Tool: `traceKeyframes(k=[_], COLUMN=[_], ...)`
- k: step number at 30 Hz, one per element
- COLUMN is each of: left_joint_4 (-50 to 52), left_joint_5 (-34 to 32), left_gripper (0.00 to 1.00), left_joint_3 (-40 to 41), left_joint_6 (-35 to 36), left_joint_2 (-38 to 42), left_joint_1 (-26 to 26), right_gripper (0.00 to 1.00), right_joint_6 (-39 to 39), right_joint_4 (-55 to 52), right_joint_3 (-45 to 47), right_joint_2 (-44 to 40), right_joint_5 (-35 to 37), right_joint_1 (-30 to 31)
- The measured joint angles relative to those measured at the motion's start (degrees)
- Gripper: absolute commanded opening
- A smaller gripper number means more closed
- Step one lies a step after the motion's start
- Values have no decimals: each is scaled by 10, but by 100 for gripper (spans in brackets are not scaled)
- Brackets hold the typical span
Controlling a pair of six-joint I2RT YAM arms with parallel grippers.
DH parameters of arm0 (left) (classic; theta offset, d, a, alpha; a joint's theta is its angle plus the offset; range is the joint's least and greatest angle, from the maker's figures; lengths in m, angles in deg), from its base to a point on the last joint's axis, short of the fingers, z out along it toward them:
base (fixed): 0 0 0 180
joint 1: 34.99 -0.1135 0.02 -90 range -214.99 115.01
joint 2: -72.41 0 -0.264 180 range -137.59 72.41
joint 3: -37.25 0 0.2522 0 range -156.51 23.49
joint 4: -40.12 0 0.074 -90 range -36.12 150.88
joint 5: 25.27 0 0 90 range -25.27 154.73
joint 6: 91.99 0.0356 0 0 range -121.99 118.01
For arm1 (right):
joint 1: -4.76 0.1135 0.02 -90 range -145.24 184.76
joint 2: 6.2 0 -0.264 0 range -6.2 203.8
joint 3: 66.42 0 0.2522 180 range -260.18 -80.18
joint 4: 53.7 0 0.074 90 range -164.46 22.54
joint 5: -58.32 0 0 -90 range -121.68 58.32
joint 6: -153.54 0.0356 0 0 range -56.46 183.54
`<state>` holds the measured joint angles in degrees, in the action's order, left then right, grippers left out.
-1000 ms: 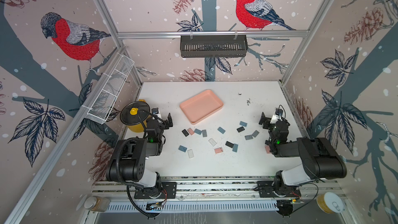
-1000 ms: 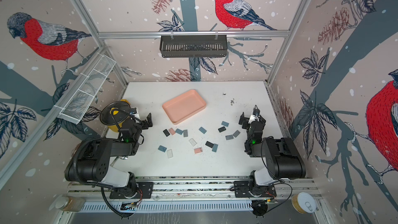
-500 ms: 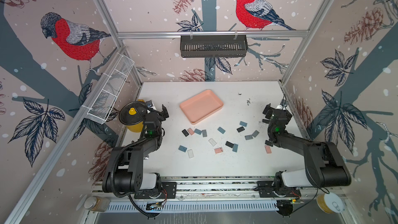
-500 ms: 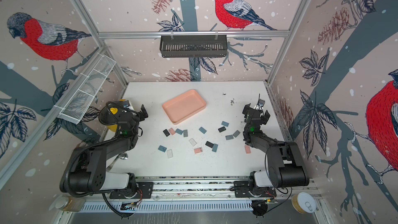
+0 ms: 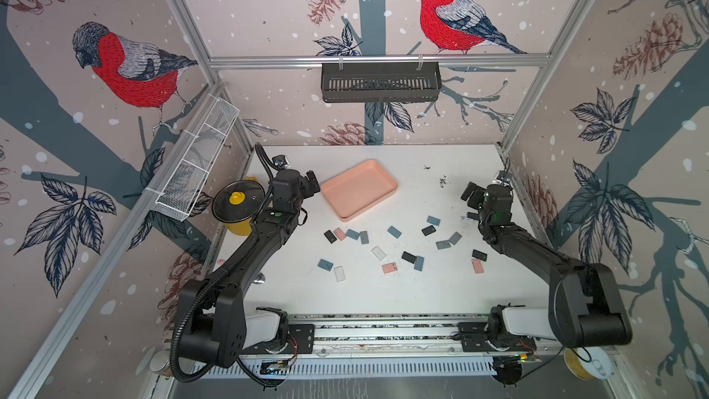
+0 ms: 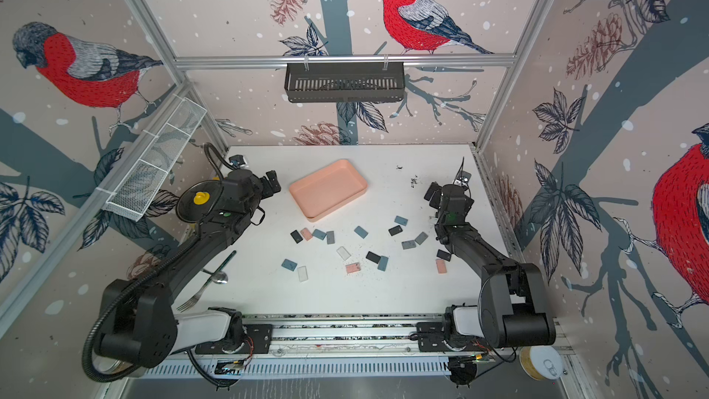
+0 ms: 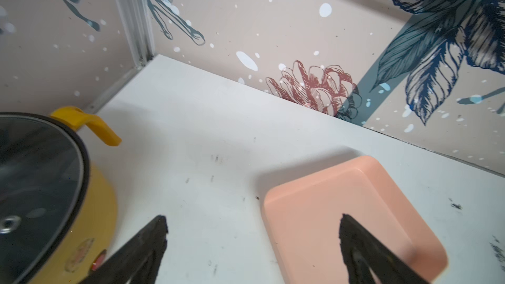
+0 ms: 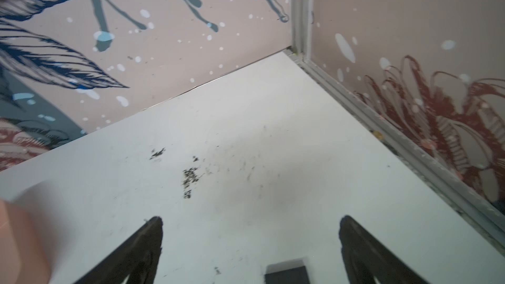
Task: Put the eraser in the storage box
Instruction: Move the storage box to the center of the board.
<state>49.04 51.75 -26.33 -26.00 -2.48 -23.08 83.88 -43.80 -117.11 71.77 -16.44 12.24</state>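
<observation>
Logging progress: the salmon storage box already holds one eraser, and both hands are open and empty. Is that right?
Not quite: the storage box holds nothing, as both top views show; the erasers lie on the table. The left hand and right hand are open and empty.

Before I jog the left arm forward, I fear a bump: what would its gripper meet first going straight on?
Likely bare table beside the storage box; one finger of the open left gripper overlaps the box's corner, so it may clip the rim.
</observation>
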Motion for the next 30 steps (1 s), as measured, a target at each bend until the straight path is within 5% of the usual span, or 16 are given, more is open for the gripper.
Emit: traceKeyframes(k=[10, 22, 30], left_joint_4=[106, 110, 72], left_joint_5=[93, 161, 237], left_gripper=[97, 97, 97], left_joint_3=[-122, -159, -107], left_joint_6=[-110, -221, -256], left_joint_2=[-128, -206, -231], left_joint_1=[12, 2, -45], right_gripper=[99, 70, 55], right_joint_6=[-45, -54, -57], right_joint_4=[-110, -250, -314], right_joint_3=[-217, -514, -656], right_joint_2=[178, 437, 558], right_joint_5=[-32, -104, -118], right_joint_1=[122, 179, 190])
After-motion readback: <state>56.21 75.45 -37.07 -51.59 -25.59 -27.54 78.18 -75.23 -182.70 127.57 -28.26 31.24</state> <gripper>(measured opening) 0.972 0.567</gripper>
